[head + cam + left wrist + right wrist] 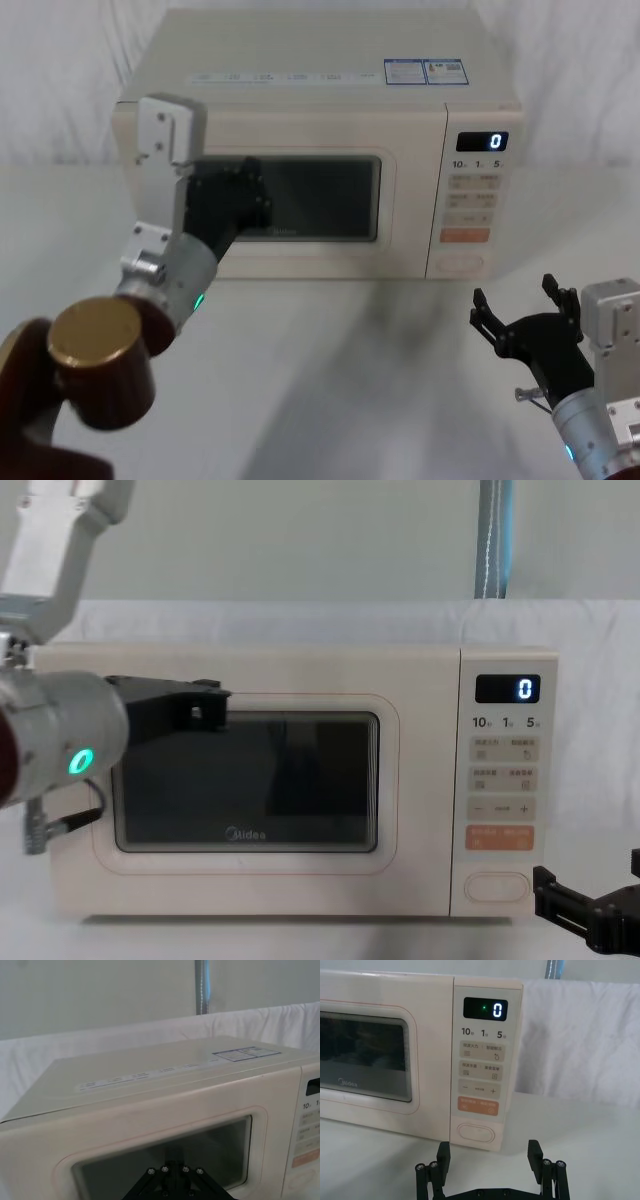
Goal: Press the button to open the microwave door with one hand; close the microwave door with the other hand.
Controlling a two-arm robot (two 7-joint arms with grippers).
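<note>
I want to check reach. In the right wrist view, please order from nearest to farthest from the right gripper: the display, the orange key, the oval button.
From the right gripper:
1. Oval button, panel bottom.
2. Orange key, just above it.
3. Display, panel top.

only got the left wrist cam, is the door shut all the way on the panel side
observer: Yes, the microwave door sits flush with the control panel in the right wrist view.
operator: wheres the right arm
observer: The right pincer is open, low over the table, facing the button and apart from it.
operator: and my left one
observer: The left pincer is in front of the left part of the door's window; whether it touches the glass can't be judged.
</note>
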